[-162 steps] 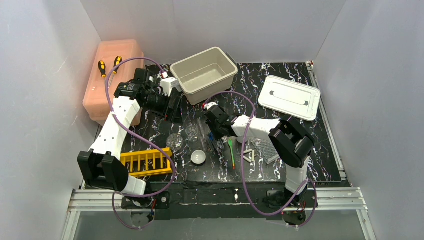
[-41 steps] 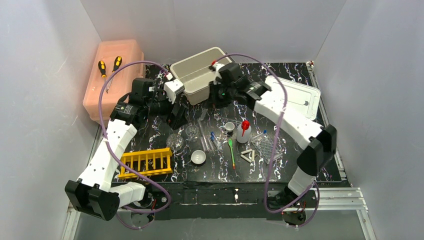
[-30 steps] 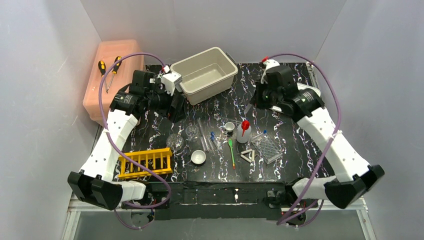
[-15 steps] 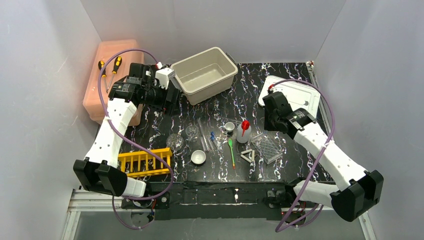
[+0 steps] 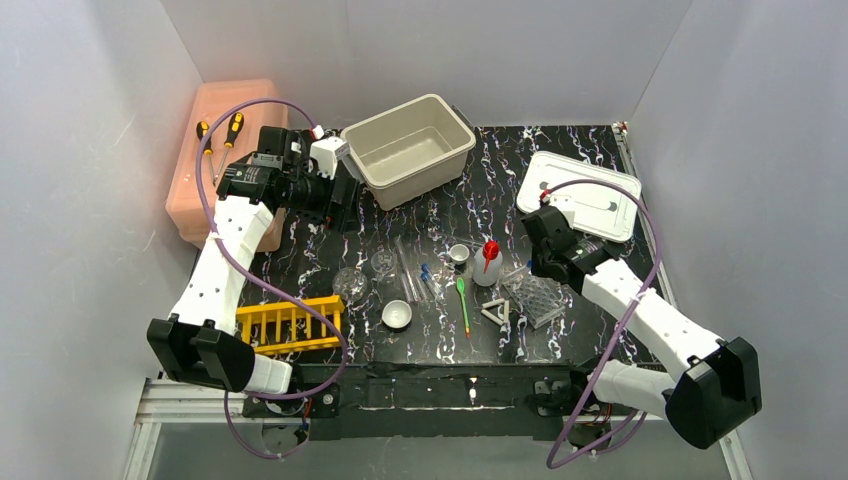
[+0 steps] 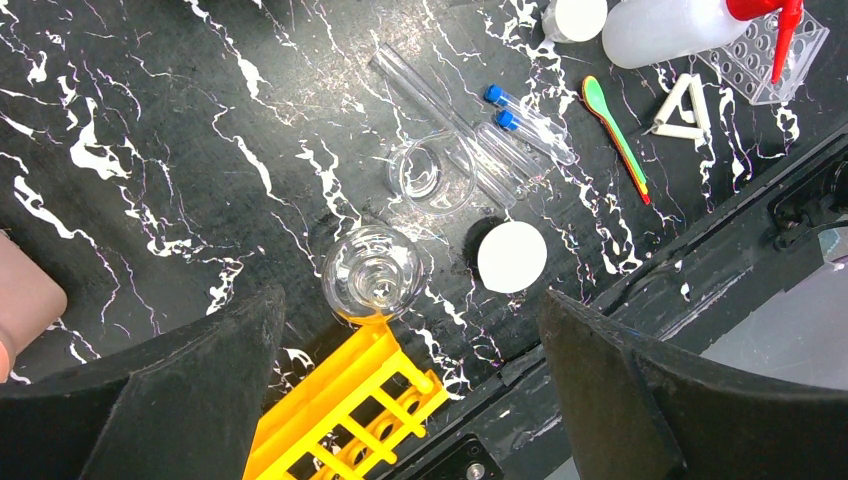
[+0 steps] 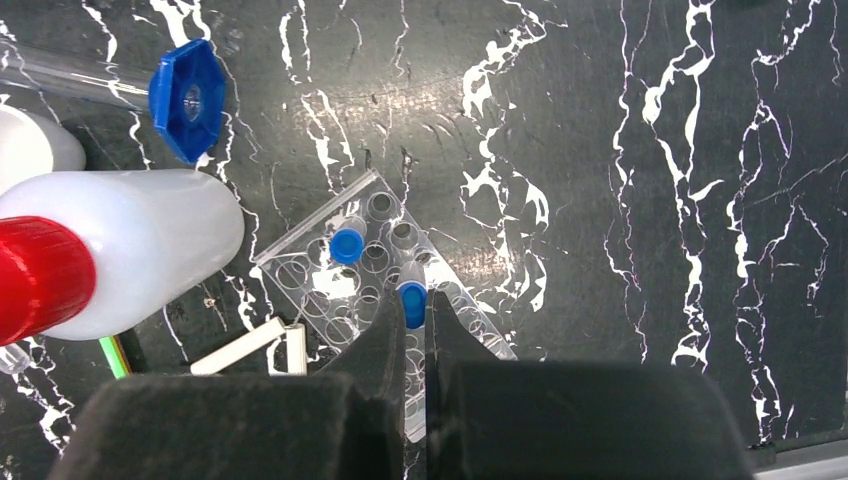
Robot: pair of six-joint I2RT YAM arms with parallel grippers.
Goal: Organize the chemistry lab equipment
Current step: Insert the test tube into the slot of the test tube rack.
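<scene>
My right gripper is shut on a small blue-capped glass tube. It holds the tube just over a clear plastic tube plate in which another blue-capped tube stands. In the top view this gripper is right of the red-capped squeeze bottle. My left gripper hangs open and empty high over the table's left. Below it are the flask, white bowl, yellow rack, a glass dish, two blue-capped tubes, the green spoon and white triangle.
A beige bin stands at the back centre and its white lid lies at the back right. The pink box with two screwdrivers on top is at the back left. A small white cup stands beside the bottle.
My right arm has risen from the middle of the table and swung right to the clear tube plate, its gripper now shut. The left arm drew back slightly.
</scene>
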